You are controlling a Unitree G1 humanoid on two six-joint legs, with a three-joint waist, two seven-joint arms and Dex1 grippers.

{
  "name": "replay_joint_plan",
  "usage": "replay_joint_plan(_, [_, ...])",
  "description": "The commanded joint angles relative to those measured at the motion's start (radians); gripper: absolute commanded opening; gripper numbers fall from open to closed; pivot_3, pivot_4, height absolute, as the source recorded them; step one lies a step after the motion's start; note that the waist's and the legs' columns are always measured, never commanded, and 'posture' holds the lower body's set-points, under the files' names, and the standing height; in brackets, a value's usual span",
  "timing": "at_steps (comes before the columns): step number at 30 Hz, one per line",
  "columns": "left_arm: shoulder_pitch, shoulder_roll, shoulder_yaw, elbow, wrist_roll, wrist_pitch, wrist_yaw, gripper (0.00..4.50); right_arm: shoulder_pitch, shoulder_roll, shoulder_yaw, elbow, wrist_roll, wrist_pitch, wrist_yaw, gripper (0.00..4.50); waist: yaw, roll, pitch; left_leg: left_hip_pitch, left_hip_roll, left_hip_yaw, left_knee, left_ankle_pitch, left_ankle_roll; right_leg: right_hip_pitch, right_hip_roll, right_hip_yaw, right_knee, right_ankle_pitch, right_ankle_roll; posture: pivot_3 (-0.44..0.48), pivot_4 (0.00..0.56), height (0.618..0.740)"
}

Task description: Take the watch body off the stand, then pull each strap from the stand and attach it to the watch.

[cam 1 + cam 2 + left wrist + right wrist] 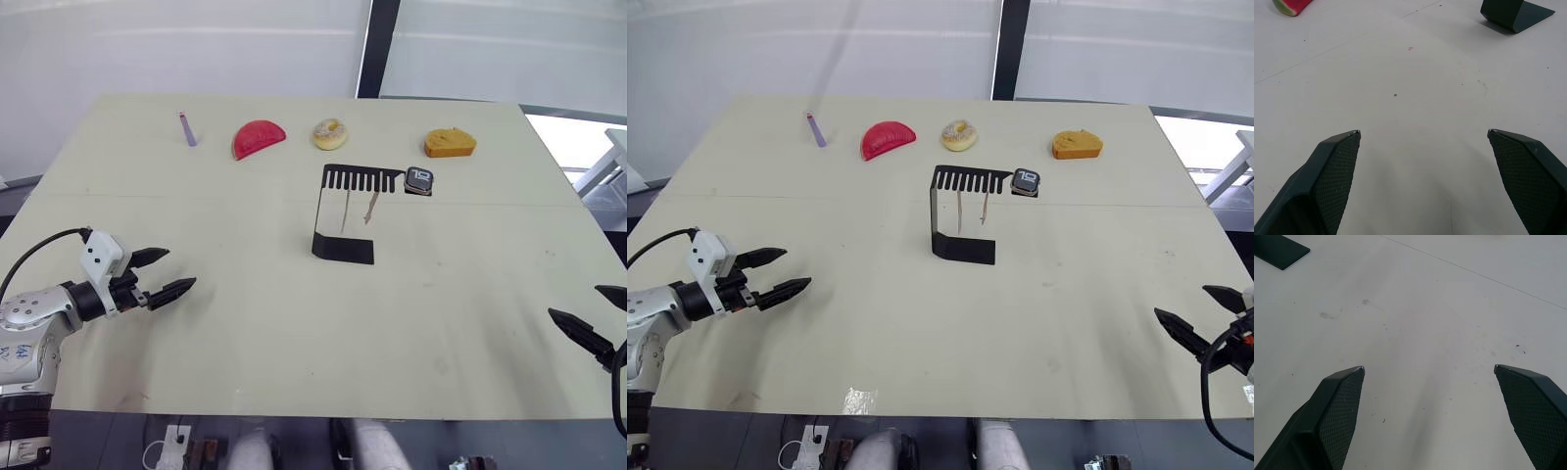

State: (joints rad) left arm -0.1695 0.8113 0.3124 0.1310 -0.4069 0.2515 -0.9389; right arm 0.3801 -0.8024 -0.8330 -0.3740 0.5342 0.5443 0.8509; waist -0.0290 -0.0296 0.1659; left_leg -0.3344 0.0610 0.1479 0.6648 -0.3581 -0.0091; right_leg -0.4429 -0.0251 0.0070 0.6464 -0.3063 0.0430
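Two pale pink straps [358, 209] hang thin and flat from the comb-like slots of the stand [345, 211], a black bent sheet-metal bracket with a flat base, a slim upright and a toothed top arm, standing near the middle of a matte, off-white table [294, 333] faintly marked with specks and smudges. At the right end of that top arm sits the watch body [419, 180], a small square black case with rounded corners and white digits on its dark screen, still mounted on the bracket. Along the far edge of the table lies a row of objects: a small purple stick [188, 128], a red half-round slice [258, 138] with a pale rim, a ring-shaped pastry [330, 133] with light icing, and an orange-brown wedge [450, 143]. Low at the near left side, the left gripper [167, 275] hovers over bare tabletop, its two pointed black fingers [1337, 171] spread wide and grasping nothing; their inner pads carry a fine cross-hatched texture. At the near right edge, the right gripper [1200, 316] likewise stands released, its textured black fingers [1337, 411] splayed above the empty surface, well apart from the stand, whose base corner shows in both wrist views.
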Motion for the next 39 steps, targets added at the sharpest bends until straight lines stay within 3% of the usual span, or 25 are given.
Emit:
replay_joint_plan(1, [-0.001, -0.002, 0.01, -0.055, -0.012, 0.009, 0.012, 4.5, -0.022, -0.008, 0.002, -0.006, -0.015, -0.026, -0.022, 4.49, -0.001, 0.0, 0.0, 0.0, 0.0, 0.0, 0.0, 0.0, 0.0, 0.0, 0.0, 0.0, 0.0, 0.0, 0.0, 0.0, 0.15, 0.737])
replay_joint_plan(6, [-0.01, -0.016, -0.019, -0.17, -0.032, 0.061, 0.017, 4.5, -0.068, 0.023, 0.06, -0.062, -0.065, -0.024, -0.119, 4.49, 0.0, 0.0, 0.0, 0.0, 0.0, 0.0, 0.001, 0.0, 0.0, 0.0, 0.0, 0.0, 0.001, 0.0, 0.0, 0.0, 0.15, 0.737])
replay_joint_plan(13, [-0.142, -0.012, -0.134, -0.296, -0.099, 0.173, -0.054, 4.5, -0.176, 0.142, 0.154, -0.391, -0.001, 0.178, -0.4, 4.49, 0.001, 0.0, 0.0, 0.0, 0.0, 0.0, 0.002, 0.001, -0.002, -0.001, 0.0, 0.001, 0.005, 0.0, 0.0, 0.0, 0.15, 0.737])
replay_joint_plan(19, [-0.379, -0.058, -0.219, -0.286, -0.173, 0.253, -0.128, 4.5, -0.404, 0.263, 0.352, -0.657, 0.086, 0.468, -0.73, 4.49, -0.006, 0.0, 0.0, 0.0, -0.001, 0.0, 0.004, 0.003, -0.005, -0.002, 0.001, 0.001, 0.007, -0.001, -0.001, 0.0, 0.15, 0.737])
replay_joint_plan(23, [-0.496, -0.092, -0.251, -0.23, -0.173, 0.256, -0.159, 4.5, -0.603, 0.255, 0.498, -0.673, 0.192, 0.553, -0.931, 4.49, -0.007, 0.0, 0.0, 0.0, -0.001, 0.0, 0.005, 0.004, -0.004, -0.002, 0.001, 0.001, 0.008, -0.001, -0.001, 0.0, 0.15, 0.737])
replay_joint_plan(28, [-0.622, -0.135, -0.284, -0.107, -0.141, 0.198, -0.218, 4.5, -0.854, 0.422, 0.586, -0.673, 0.204, 0.745, -1.155, 4.49, -0.009, 0.0, 0.0, -0.001, 0.0, 0.0, 0.006, 0.004, -0.005, -0.004, 0.002, 0.001, 0.01, -0.001, -0.002, 0.0, 0.15, 0.737])
replay_joint_plan(35, [-0.675, -0.173, -0.298, -0.042, -0.106, 0.139, -0.238, 4.5, -1.035, 0.619, 0.588, -0.637, 0.158, 0.898, -1.241, 4.49, -0.012, 0.0, 0.0, -0.004, 0.001, -0.001, 0.008, 0.004, -0.004, -0.006, 0.001, 0.0, 0.01, -0.001, -0.002, 0.0, 0.15, 0.737])
replay_joint_plan(39, [-0.67, -0.187, -0.298, -0.063, -0.103, 0.141, -0.234, 4.5, -1.074, 0.661, 0.606, -0.597, 0.098, 0.933, -1.243, 4.49, -0.017, 0.0, 0.0, -0.005, 0.001, -0.001, 0.009, 0.004, -0.004, -0.006, 0.001, 0.0, 0.011, -0.001, -0.002, 0.0, 0.15, 0.737])
